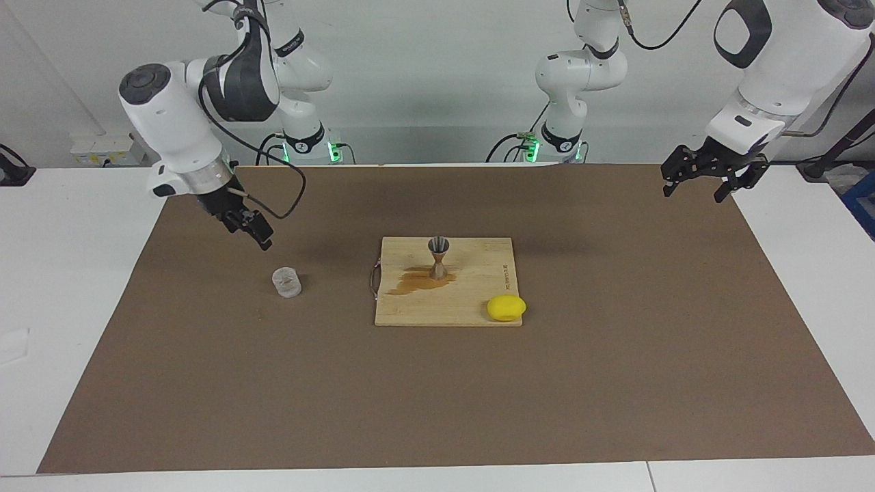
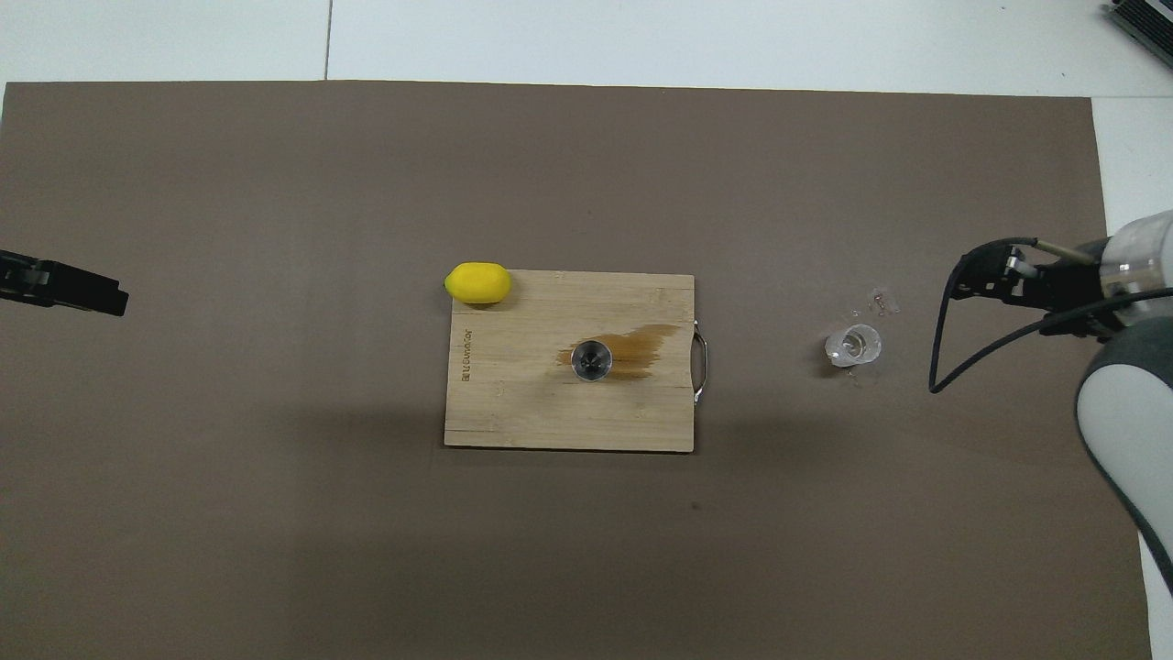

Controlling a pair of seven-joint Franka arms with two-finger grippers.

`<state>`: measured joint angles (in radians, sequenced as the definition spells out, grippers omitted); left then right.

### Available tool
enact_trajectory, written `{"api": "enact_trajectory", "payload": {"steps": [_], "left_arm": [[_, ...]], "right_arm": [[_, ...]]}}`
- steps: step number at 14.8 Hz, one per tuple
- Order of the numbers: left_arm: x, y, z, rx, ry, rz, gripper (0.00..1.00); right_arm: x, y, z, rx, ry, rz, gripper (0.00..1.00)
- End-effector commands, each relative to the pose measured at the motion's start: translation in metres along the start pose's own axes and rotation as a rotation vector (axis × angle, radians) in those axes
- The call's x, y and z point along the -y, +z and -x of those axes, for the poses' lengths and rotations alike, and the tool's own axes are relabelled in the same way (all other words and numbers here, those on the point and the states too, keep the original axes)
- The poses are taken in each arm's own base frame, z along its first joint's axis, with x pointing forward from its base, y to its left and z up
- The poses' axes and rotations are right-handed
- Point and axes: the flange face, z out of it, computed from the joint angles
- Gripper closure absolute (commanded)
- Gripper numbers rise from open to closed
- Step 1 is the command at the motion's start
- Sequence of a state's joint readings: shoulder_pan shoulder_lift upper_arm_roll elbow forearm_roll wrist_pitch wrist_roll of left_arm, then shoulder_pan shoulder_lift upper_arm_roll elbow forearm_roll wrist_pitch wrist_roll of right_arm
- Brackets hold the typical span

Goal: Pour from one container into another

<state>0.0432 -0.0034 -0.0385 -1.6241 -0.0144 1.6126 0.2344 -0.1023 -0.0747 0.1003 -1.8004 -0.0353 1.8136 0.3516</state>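
A small clear glass tumbler [image 1: 286, 282] stands upright on the brown mat, beside the cutting board toward the right arm's end; it also shows in the overhead view [image 2: 853, 346]. A silvery hourglass jigger [image 1: 438, 257] stands upright on the wooden cutting board [image 1: 478, 301], also seen from above [image 2: 591, 359]. My right gripper [image 1: 263, 240] hangs high above the mat, well away from the tumbler and holding nothing; it shows in the overhead view too [image 2: 958, 280]. My left gripper [image 1: 694, 193] waits open and empty over the mat's edge at the left arm's end.
A brown wet stain [image 1: 417, 280] spreads on the board beside the jigger. A yellow lemon [image 1: 506, 307] lies at the board's corner farthest from the robots. A few small drops [image 2: 880, 301] lie on the mat [image 2: 275, 504] by the tumbler.
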Motion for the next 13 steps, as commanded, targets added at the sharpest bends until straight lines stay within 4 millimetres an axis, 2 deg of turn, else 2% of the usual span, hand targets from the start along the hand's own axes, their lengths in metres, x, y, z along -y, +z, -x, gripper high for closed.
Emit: {"api": "enact_trajectory", "payload": {"steps": [1, 3, 6, 7, 13], "left_arm": [[-0.006, -0.002, 0.031, 0.122, -0.015, 0.012, 0.0], [-0.009, 0.002, 0.052, 0.252, -0.023, 0.042, 0.0], [-0.02, 0.004, 0.063, 0.328, -0.01, 0.055, 0.0], [-0.023, 0.001, 0.073, 0.36, -0.009, 0.062, 0.0], [-0.02, 0.0, 0.072, 0.348, -0.013, 0.061, 0.0]], "right_arm": [[-0.002, -0.02, -0.021, -0.012, -0.116, 0.046, 0.01], [-0.01, -0.029, -0.021, -0.019, -0.146, 0.046, 0.01], [-0.012, -0.033, -0.02, -0.01, -0.16, 0.048, 0.01], [-0.01, -0.034, -0.019, -0.012, -0.161, 0.049, 0.01], [-0.003, -0.033, -0.017, -0.018, -0.173, 0.04, 0.01]]}}
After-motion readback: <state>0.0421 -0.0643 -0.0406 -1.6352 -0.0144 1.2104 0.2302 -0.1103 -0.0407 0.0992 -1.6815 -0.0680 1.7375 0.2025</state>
